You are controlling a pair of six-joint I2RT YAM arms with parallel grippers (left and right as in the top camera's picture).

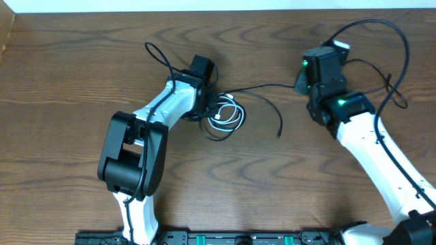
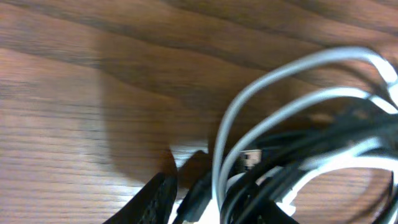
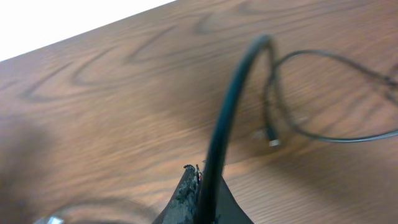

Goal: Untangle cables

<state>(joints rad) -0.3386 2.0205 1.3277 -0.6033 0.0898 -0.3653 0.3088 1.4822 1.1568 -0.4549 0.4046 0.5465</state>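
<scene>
The cables [image 1: 225,114] lie knotted near the table's middle: black cords looped around a white cable [image 1: 236,116]. My left gripper [image 1: 208,102] sits low on the knot's left side. In the left wrist view its fingers [image 2: 155,199] close around the bundle, with the white loops [image 2: 280,109] and black cords [image 2: 292,162] filling the gap of the left gripper [image 2: 208,202]. My right gripper [image 1: 300,83] is shut on one black cable [image 1: 262,87] that runs left into the knot. The right wrist view shows that cable [image 3: 217,143] rising from the shut right gripper [image 3: 202,186]. A loose black end [image 1: 278,133] lies apart.
The right arm's own thick black cable [image 1: 402,47] loops at the back right, and the left arm's loop [image 1: 157,54] lies behind its wrist. The table's far edge [image 1: 204,11] runs along the top. A thin cable with a small plug [image 3: 272,142] rests on the wood.
</scene>
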